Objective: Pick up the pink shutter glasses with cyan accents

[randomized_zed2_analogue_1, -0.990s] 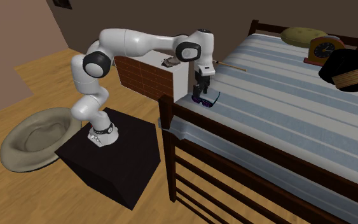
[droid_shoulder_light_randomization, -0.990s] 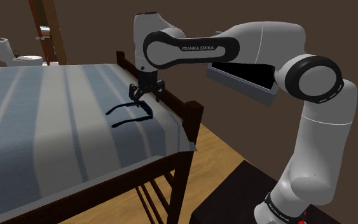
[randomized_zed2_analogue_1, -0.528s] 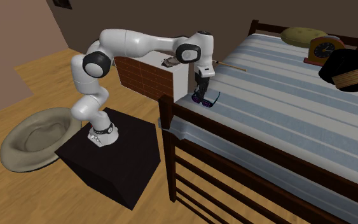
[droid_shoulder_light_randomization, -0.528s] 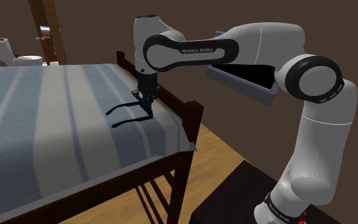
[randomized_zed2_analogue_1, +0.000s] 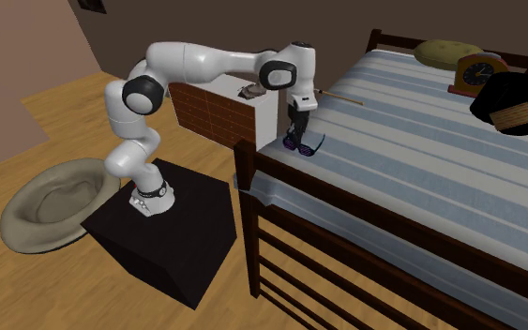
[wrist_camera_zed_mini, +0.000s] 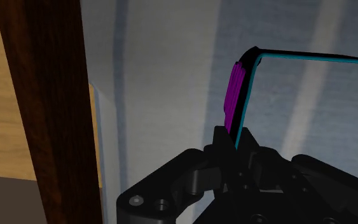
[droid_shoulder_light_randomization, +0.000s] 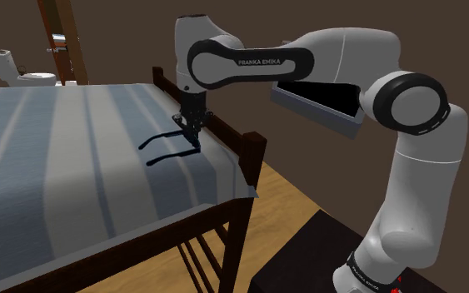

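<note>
The shutter glasses (wrist_camera_zed_mini: pixel 236 95) have a magenta front with cyan edging and thin dark arms. They are at the corner of a blue-grey striped bed (droid_shoulder_light_randomization: pixel 57 166), close to its dark wooden end rail (wrist_camera_zed_mini: pixel 50 108). My gripper (wrist_camera_zed_mini: pixel 234 141) points straight down and is shut on the front of the frame, which stands up between the two fingers. In the shoulder view the gripper (droid_shoulder_light_randomization: pixel 194 136) clasps the glasses (droid_shoulder_light_randomization: pixel 167 150), whose arms trail off toward that view's left. In the second exterior view the gripper (randomized_zed2_analogue_1: pixel 299 134) holds the glasses (randomized_zed2_analogue_1: pixel 305 145) just over the bedspread.
A brick-patterned box (randomized_zed2_analogue_1: pixel 219 111) stands beside the bed behind the arm. On the bed lie a wooden stick (randomized_zed2_analogue_1: pixel 341 97), a clock (randomized_zed2_analogue_1: pixel 477 73), a black hat (randomized_zed2_analogue_1: pixel 520 103) and a cushion (randomized_zed2_analogue_1: pixel 447 50). A wide hat (randomized_zed2_analogue_1: pixel 51 202) lies on the floor. A toilet (droid_shoulder_light_randomization: pixel 20 71) stands beyond the bed.
A second ago the fingers stood open over the glasses; they have since come down and shut on the frame's front, and the glasses now sit slightly higher.
</note>
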Motion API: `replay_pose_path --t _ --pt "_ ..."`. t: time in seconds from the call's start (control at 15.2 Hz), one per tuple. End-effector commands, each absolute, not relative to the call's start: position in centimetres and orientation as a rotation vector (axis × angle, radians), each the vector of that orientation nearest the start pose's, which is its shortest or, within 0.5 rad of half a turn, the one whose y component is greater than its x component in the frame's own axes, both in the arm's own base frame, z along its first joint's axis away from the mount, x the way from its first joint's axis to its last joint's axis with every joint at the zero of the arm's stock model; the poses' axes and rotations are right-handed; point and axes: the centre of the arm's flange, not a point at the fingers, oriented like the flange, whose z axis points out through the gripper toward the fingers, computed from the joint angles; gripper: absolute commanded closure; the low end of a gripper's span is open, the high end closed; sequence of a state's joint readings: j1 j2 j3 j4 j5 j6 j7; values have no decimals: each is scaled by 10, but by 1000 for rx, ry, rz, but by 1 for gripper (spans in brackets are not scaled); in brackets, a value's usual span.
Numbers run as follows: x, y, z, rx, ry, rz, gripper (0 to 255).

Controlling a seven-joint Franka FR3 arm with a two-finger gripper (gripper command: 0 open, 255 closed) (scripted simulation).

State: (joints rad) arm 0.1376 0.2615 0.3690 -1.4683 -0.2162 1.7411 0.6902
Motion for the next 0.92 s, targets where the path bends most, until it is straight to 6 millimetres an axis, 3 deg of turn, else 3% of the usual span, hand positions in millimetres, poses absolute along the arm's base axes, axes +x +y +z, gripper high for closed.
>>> replay_pose_path --t 0.0,0.73,0.86 --pt "582 269 551 -3211 262 -148 255" --pt "582 269 609 -3211 262 -148 255" --pt "582 269 610 -3211 262 -148 255"
